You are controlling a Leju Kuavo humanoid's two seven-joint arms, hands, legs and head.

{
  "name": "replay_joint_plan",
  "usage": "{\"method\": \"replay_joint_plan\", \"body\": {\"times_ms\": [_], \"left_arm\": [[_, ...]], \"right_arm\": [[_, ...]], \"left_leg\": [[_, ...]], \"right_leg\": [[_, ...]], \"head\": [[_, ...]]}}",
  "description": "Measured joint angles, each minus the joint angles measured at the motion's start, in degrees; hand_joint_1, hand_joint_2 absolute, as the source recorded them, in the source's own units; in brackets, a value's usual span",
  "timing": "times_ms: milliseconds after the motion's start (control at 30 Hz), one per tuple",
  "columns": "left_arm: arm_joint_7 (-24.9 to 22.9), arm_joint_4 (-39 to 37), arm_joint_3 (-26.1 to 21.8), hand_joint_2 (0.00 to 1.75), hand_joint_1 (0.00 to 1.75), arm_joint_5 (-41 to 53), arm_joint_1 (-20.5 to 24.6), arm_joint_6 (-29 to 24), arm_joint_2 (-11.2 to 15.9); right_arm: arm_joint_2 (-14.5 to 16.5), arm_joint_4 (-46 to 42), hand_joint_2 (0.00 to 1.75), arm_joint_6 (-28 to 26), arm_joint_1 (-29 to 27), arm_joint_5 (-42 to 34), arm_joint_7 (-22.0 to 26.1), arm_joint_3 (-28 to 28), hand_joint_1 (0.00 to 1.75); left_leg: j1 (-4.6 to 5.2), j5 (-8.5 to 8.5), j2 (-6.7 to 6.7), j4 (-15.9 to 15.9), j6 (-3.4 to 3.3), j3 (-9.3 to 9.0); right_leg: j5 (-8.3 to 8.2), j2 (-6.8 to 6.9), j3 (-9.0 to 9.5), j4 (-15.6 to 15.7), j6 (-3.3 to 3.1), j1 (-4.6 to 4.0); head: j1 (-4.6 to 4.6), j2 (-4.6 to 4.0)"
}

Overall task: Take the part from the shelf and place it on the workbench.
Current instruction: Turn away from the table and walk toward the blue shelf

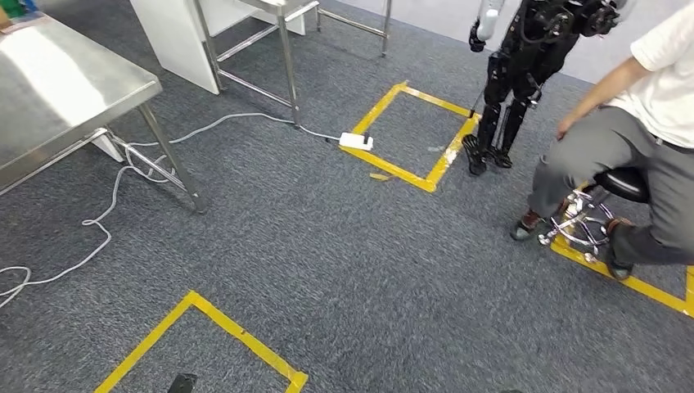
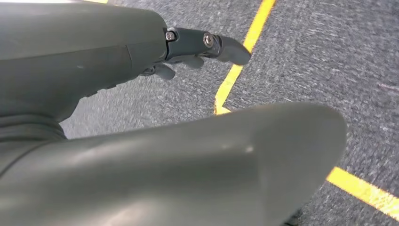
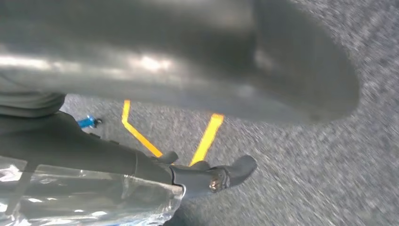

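Both arms hang low, wrists pointed down at the floor. The left hand (image 2: 141,94) holds nothing: thick grey thumb stuck out straight, darker fingers (image 2: 207,44) stretched forward with a gap between them and the thumb. The right hand (image 3: 155,141) is open and holds nothing, clear plastic showing beside the dark fingers (image 3: 221,176), with the thumb reaching out across above it.

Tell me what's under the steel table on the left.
Under the steel table: grey carpet and a white cable looping past its leg. The tabletop hides whatever lies further beneath.
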State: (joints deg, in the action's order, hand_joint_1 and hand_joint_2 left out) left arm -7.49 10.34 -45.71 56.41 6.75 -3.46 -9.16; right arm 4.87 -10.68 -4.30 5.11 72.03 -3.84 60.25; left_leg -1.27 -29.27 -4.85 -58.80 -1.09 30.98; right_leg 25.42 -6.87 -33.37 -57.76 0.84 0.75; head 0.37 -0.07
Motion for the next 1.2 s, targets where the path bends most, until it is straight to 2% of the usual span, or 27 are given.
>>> {"method": "replay_joint_plan", "body": {"times_ms": [33,67,133,200,267,300,333,367,400,433,467,500,533,567,633,700,733,767,800,833,867,933,1000,1067,1100,1133,1200], "left_arm": [[-0.3,0.0,0.0,0.0,0.0,0.3,0.0,0.0,0.0],[-0.5,0.0,0.1,0.0,0.0,0.6,-0.1,0.0,-0.1],[-0.7,-0.1,0.1,0.0,0.0,0.8,-0.1,0.0,-0.1],[-0.8,-0.1,0.1,0.0,0.0,1.0,-0.4,0.0,-0.1],[-0.8,-0.1,0.1,0.0,0.0,1.0,-0.6,0.0,0.0],[-0.8,-0.1,0.1,0.0,0.0,1.1,-0.7,0.0,0.0],[-0.8,-0.1,0.1,0.0,0.0,1.1,-0.7,0.0,0.0],[-0.8,-0.1,0.2,0.0,0.0,1.1,-0.7,0.1,0.0],[-0.8,-0.1,0.2,0.0,0.0,1.2,-0.7,0.1,0.0],[-0.8,-0.1,0.2,0.0,0.0,1.2,-0.7,0.1,0.0],[-0.7,-0.1,0.2,0.0,0.0,1.3,-0.7,0.1,0.0],[-0.7,-0.1,0.3,0.0,0.0,1.4,-0.7,0.0,0.0],[-0.6,-0.1,0.5,0.0,0.0,1.5,-0.7,-0.1,0.0],[-0.6,-0.1,0.7,0.0,0.0,1.7,-0.6,-0.1,0.0],[-0.5,-0.1,1.0,0.0,0.0,1.9,-0.7,-0.2,-0.1],[-0.6,-0.2,1.2,0.0,0.0,2.2,-0.9,-0.4,-0.1],[-0.6,-0.2,1.2,0.0,0.0,2.4,-1.1,-0.5,-0.1],[-0.7,-0.2,1.3,0.0,0.0,2.4,-1.2,-0.6,-0.1],[-0.7,-0.2,1.3,0.0,0.0,2.5,-1.4,-0.8,-0.1],[-0.7,-0.2,1.3,0.0,0.0,2.6,-1.4,-0.9,-0.1],[-0.7,-0.2,1.4,0.0,0.0,2.7,-1.4,-1.0,-0.1],[-0.7,-0.3,1.4,0.0,0.0,2.9,-1.5,-1.1,-0.1],[-0.7,-0.3,1.4,0.0,0.0,2.9,-1.5,-1.1,-0.1],[-0.6,-0.3,1.4,0.0,0.0,2.9,-1.5,-1.2,-0.2],[-0.6,-0.3,1.4,0.0,0.0,2.9,-1.4,-1.2,-0.3],[-0.5,-0.3,1.4,0.0,0.0,3.0,-1.3,-1.3,-0.3],[-0.3,-0.2,1.4,0.0,0.0,3.1,-1.3,-1.3,-0.4]], "right_arm": [[0.1,0.0,0.0,0.5,-0.1,0.5,-0.1,-0.1,0.0],[0.2,0.0,0.0,0.9,-0.3,0.9,-0.3,-0.3,0.0],[0.4,0.1,0.0,1.2,-0.5,1.2,-0.4,-0.5,0.0],[0.4,0.1,0.0,1.3,-0.3,1.3,-0.5,-0.6,0.0],[0.5,0.1,0.0,1.3,-0.3,1.3,-0.5,-0.8,0.0],[0.5,0.1,0.0,1.3,-0.4,1.4,-0.5,-0.8,0.0],[0.6,0.1,0.0,1.3,-0.5,1.4,-0.5,-0.9,0.0],[0.5,0.1,0.0,1.4,-0.5,1.5,-0.5,-0.9,0.0],[0.6,0.2,0.0,1.5,-0.5,1.6,-0.5,-1.0,0.0],[0.6,0.2,0.0,1.7,-0.4,1.8,-0.5,-1.1,0.0],[0.7,0.2,0.0,1.9,-0.3,1.9,-0.5,-1.2,0.0],[0.8,0.2,0.0,2.1,-0.3,2.0,-0.5,-1.3,0.0],[0.8,0.2,0.0,2.2,-0.3,2.0,-0.5,-1.4,0.0],[0.8,0.2,0.0,2.4,-0.4,2.1,-0.5,-1.4,0.0],[0.9,0.2,0.0,2.6,-0.5,2.1,-0.5,-1.6,0.0],[1.0,0.2,0.0,2.8,-0.4,2.1,-0.5,-1.7,0.0],[1.1,0.2,0.0,2.9,-0.3,2.1,-0.5,-1.7,0.0],[1.1,0.2,0.0,3.0,-0.3,2.1,-0.5,-1.7,0.0],[1.1,0.2,0.0,3.1,-0.4,2.1,-0.5,-1.7,0.0],[1.1,0.2,0.0,3.3,-0.5,2.2,-0.5,-1.8,0.0],[1.1,0.2,0.0,3.4,-0.5,2.2,-0.5,-1.8,0.0],[1.1,0.2,0.0,3.4,-0.5,2.4,-0.5,-1.9,0.0],[1.2,0.2,0.0,3.4,-0.4,2.7,-0.4,-2.1,0.0],[1.2,0.2,0.0,3.4,-0.5,2.8,-0.2,-2.1,0.0],[1.2,0.2,0.0,3.4,-0.6,2.9,-0.1,-2.1,0.0],[1.2,0.2,0.0,3.4,-0.7,2.9,-0.1,-2.1,0.0],[1.2,0.2,0.0,3.4,-0.6,2.9,0.1,-2.2,0.0]], "left_leg": [[0.17,0.26,0.77,0.2,-0.41,0.04],[0.21,0.58,1.55,0.5,-0.89,-0.02],[0.11,1.2,3.15,1.3,-1.9,-0.13],[0.21,1.35,4.88,1.5,-2.34,-0.06],[0.35,1.32,6.71,1.5,-2.34,0.05],[0.36,1.29,7.52,1.5,-2.28,0.07],[0.31,1.24,8.26,1.5,-2.17,0.01],[0.25,1.14,8.95,1.4,-1.97,-0.11],[0.31,1.0,9.58,1.4,-1.65,-0.27],[0.42,0.81,10.16,1.4,-1.23,-0.46],[0.55,0.65,10.69,1.3,-0.79,-0.66],[0.63,0.54,11.21,1.4,-0.38,-0.84],[0.55,0.47,11.76,1.4,0.0,-1.04],[0.31,0.32,11.79,1.4,0.42,-1.14],[-0.11,-1.45,9.42,-0.5,1.02,-0.49],[-0.23,-5.36,6.01,-7.0,1.07,2.32],[-0.21,-7.17,5.23,-11.0,0.96,4.24],[-0.21,-8.06,4.93,-14.1,0.84,5.83],[-0.21,-7.75,4.8,-15.2,0.68,6.63],[-0.21,-6.2,4.65,-14.0,0.48,6.35],[-0.22,-3.88,4.18,-10.8,0.25,5.13],[-0.35,-0.1,1.37,-3.5,-0.15,2.12],[-0.22,0.86,-0.44,-0.3,-0.33,0.96],[0.09,1.09,0.72,0.2,-0.74,0.89],[0.13,1.36,1.4,0.6,-1.12,0.73],[0.13,1.6,2.19,0.9,-1.51,0.55],[0.28,1.79,3.86,1.3,-2.07,0.32]], "right_leg": [[-0.25,-0.62,-0.44,0.1,0.51,0.03],[-0.34,-0.44,-0.8,0.0,0.84,0.07],[0.91,2.07,-2.46,-2.7,0.9,-0.06],[4.27,5.21,-5.94,-9.8,0.51,0.01],[6.65,6.1,-8.8,-16.2,0.84,0.34],[6.62,6.28,-8.66,-16.6,1.33,0.55],[5.74,6.6,-7.17,-14.4,1.95,0.79],[4.36,7.42,-4.63,-10.3,2.58,1.06],[3.16,8.93,-2.08,-6.0,2.94,1.23],[2.22,10.16,-0.02,-2.5,2.99,1.17],[1.73,11.04,1.15,-0.4,2.75,1.06],[1.64,11.26,1.28,0.2,2.32,0.79],[1.54,10.58,1.1,0.2,1.88,0.51],[1.44,9.9,1.04,0.3,1.39,0.7],[1.15,8.62,1.17,0.5,0.43,0.94],[0.94,7.28,1.3,0.5,-0.32,0.85],[0.91,6.5,1.28,0.5,-0.53,0.63],[0.92,5.64,1.3,0.5,-0.59,0.41],[0.92,4.75,1.35,0.5,-0.59,0.25],[0.93,3.86,1.44,0.4,-0.59,0.16],[0.93,3.0,1.54,0.4,-0.58,0.13],[0.97,1.44,1.4,0.1,-0.47,0.0],[0.84,0.17,0.78,0.0,-0.02,-0.02],[0.52,-0.9,0.17,0.1,0.72,0.14],[0.55,-0.2,-0.18,-0.1,0.97,0.14],[0.99,1.26,-0.84,-1.1,1.08,0.07],[3.37,4.99,-3.63,-6.2,0.78,0.06]], "head": [[-0.02,0.0],[-0.01,0.0],[0.22,0.0],[0.57,0.0],[0.72,0.0],[0.76,0.0],[0.79,0.0],[0.81,0.0],[0.87,0.0],[0.84,0.0],[0.72,0.0],[0.62,0.0],[0.48,0.0],[0.4,0.0],[0.21,0.0],[-0.1,0.0],[-0.18,0.0],[-0.22,0.0],[-0.22,0.0],[-0.22,0.0],[-0.24,0.0],[-0.24,0.0],[-0.25,0.0],[-0.28,0.0],[-0.25,0.0],[-0.17,0.0],[0.15,0.0]]}}
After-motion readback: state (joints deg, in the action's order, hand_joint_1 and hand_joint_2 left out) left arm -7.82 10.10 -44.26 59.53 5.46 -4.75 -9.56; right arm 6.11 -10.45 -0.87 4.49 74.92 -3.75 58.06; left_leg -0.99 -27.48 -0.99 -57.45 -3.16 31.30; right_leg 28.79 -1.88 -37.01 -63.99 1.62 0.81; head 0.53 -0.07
